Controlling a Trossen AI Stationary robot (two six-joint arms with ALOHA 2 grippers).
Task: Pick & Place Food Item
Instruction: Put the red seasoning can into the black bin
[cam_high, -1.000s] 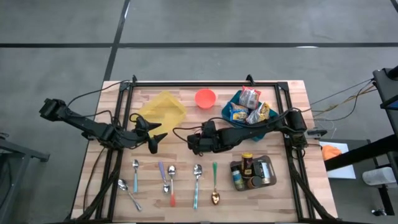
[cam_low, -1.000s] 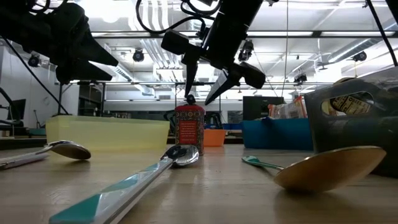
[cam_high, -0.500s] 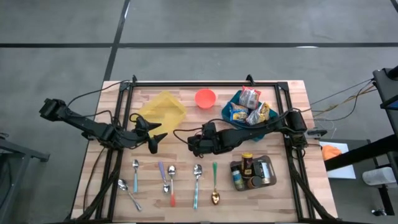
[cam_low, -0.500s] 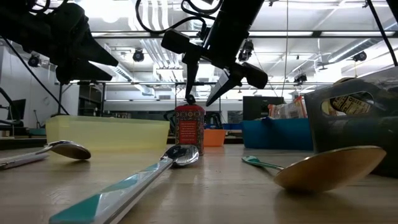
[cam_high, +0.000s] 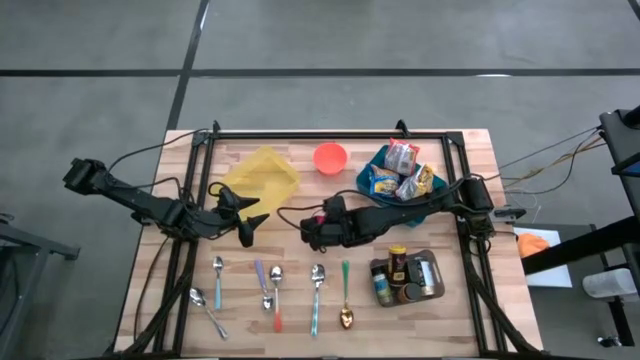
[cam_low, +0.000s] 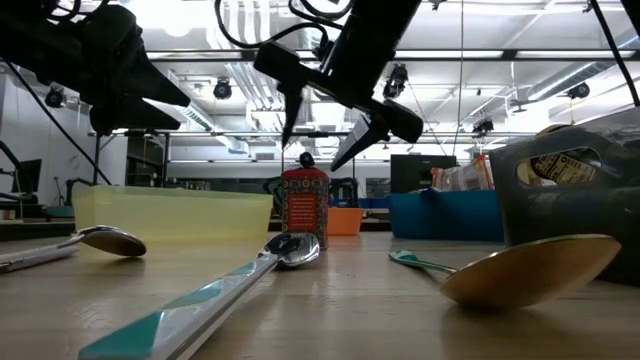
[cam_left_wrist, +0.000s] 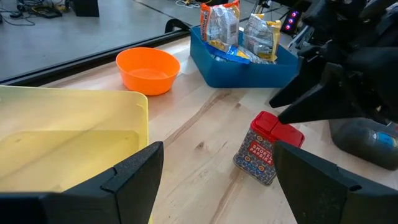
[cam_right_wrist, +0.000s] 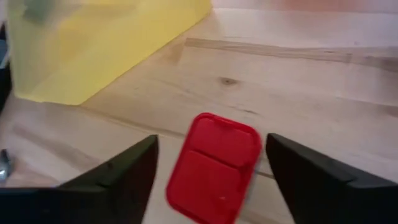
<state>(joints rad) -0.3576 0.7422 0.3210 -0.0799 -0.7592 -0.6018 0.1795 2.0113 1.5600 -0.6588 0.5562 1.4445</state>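
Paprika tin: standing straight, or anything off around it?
Nothing stands out. The paprika tin stands upright on the bare table, lid shut, clear of the yellow tub and orange bowl. The right tool hangs open just above it, not touching.

grey floor (cam_high: 420, 40) (seamed), wooden table (cam_high: 300, 300)
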